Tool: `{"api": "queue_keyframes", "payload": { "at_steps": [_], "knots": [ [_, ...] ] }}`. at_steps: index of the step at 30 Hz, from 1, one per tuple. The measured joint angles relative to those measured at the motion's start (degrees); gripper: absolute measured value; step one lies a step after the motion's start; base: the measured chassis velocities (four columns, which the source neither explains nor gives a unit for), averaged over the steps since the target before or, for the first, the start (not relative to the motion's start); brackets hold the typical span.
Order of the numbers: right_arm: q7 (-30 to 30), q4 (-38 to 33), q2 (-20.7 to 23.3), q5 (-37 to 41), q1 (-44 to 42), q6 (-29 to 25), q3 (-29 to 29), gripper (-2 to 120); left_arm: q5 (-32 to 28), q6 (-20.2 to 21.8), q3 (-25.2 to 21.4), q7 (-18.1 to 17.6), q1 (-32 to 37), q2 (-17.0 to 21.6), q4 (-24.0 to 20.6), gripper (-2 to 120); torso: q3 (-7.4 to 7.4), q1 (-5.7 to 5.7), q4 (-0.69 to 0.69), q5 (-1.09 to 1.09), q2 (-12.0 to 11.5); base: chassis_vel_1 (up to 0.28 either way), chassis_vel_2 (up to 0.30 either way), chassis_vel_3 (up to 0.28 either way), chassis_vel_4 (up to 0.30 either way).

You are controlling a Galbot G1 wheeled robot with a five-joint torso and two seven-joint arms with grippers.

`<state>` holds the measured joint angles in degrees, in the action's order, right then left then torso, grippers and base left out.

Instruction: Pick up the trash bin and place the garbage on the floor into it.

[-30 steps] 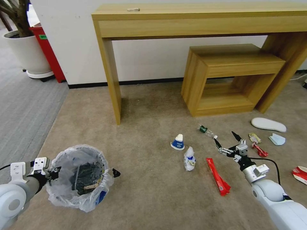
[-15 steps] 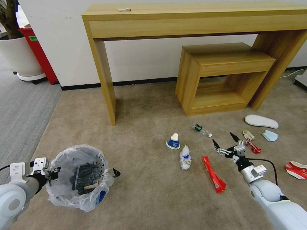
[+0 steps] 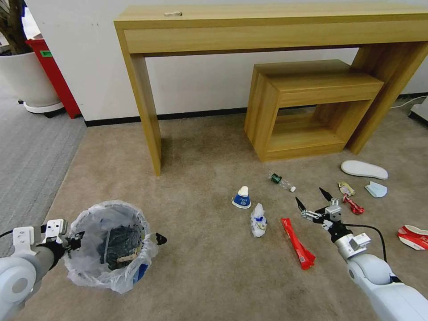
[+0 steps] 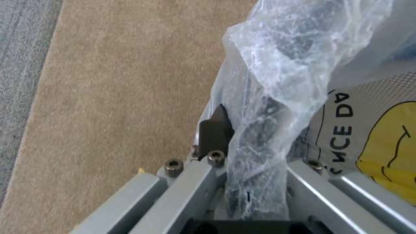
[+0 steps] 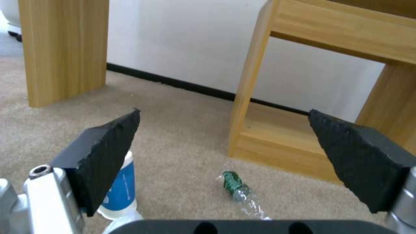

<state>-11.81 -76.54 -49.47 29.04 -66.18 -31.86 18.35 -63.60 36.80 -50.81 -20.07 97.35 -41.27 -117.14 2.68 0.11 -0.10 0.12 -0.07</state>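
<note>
The trash bin (image 3: pixel 111 249), dark with a crinkled clear bag over its rim, is at the lower left on the beige floor (image 3: pixel 205 276). My left gripper (image 3: pixel 73 240) is shut on its near wall and the bag (image 4: pixel 260 130). My right gripper (image 3: pixel 310 196) hangs open above the carpet among the garbage. A red wrapper strip (image 3: pixel 296 243) lies just left of it. The small bottle (image 3: pixel 281 180) and the blue-white paper cup (image 3: pixel 241 198) lie beyond it. In the right wrist view the bottle (image 5: pixel 236 187) and the cup (image 5: pixel 121 195) lie ahead of the open fingers (image 5: pixel 108 146).
A crumpled white wrapper (image 3: pixel 257 220), candy wrappers (image 3: pixel 350 198), a face mask (image 3: pixel 376 189), a white slipper (image 3: pixel 364 169) and a red-white bowl (image 3: pixel 412 236) lie on the carpet. A wooden desk (image 3: pixel 142 111) and low stool (image 3: pixel 307 107) stand against the wall. Grey carpet, a planter and a red box are far left.
The camera shifted right a second ago, so the whole picture slid left. Over the last half second both arms have stayed almost still; the right gripper stays open.
</note>
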Motion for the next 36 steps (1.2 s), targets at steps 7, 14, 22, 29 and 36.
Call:
{"api": "queue_keyframes", "payload": {
  "at_steps": [7,14,22,29,36],
  "knots": [
    [0.0,-0.2,0.0,0.0,0.0,0.0,-0.1,95,0.3,-0.3,0.0,0.1,0.1,-0.3,0.1,0,0.0,0.0,0.0,-0.01,0.0,-0.103,0.107,0.1,-0.11],
    [0.0,-0.2,0.0,0.0,0.1,-0.1,-0.2,93,0.4,-0.4,0.0,0.1,0.1,-0.6,0.0,0,0.02,0.01,0.0,0.0,0.0,-0.164,0.158,0.178,-0.155],
    [-0.1,0.4,-0.1,0.0,0.4,-0.6,-0.7,93,0.7,-0.4,0.2,0.2,0.1,-0.8,0.1,0,0.0,0.0,-0.01,0.0,0.0,-0.073,0.054,0.07,-0.051],
    [0.4,0.6,-0.3,-0.2,0.2,-1.5,-1.2,97,0.9,-0.6,0.3,0.3,-0.1,-0.9,0.5,0,0.01,0.0,0.01,0.0,0.0,0.0,0.0,0.0,0.0],
    [4.8,-1.3,1.9,2.5,-3.9,2.0,-1.0,98,1.0,-0.7,0.6,0.5,-0.4,-0.4,1.4,0,0.0,0.0,0.0,0.0,0.0,0.0,0.0,0.0,0.0]
  ]
}}
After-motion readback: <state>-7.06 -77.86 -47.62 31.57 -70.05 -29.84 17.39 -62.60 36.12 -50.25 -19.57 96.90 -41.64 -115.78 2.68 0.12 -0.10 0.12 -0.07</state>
